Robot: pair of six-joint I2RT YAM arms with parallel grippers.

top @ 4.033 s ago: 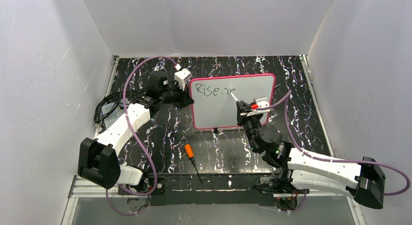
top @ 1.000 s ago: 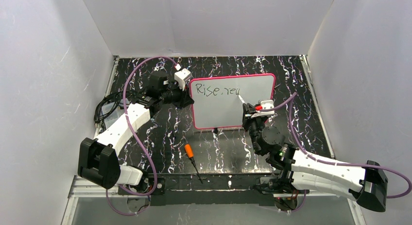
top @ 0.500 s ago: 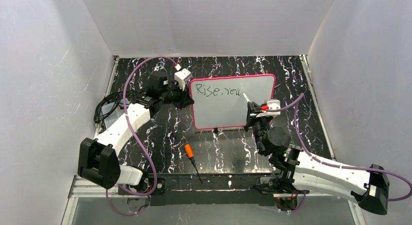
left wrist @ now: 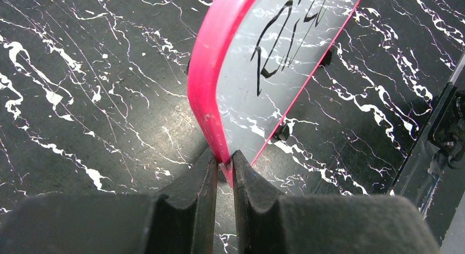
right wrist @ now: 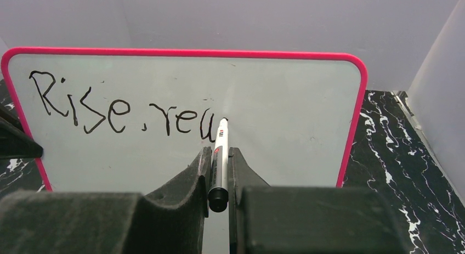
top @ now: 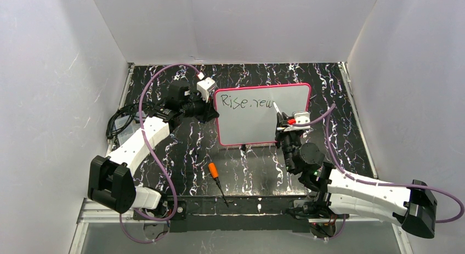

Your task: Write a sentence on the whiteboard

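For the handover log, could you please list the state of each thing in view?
whiteboard: upright, left edge gripped
sentence: unfinished, one line begun
marker: tip at the last letter
left tool: shut on whiteboard
right tool: shut on marker
screwdriver: lying flat, unheld

Upright whiteboard (top: 247, 128) blocks the middle of the desk (top: 329, 84), with the left pincer (top: 211, 110) clamped on its left edge and the right pincer (top: 281, 122), gripping a marker (top: 276, 108), close before its right half. Open desk lies behind the board and to its right. An orange-handled tool (top: 216, 177) lies in the front lane between the arms; walls (top: 55, 73) enclose three sides.
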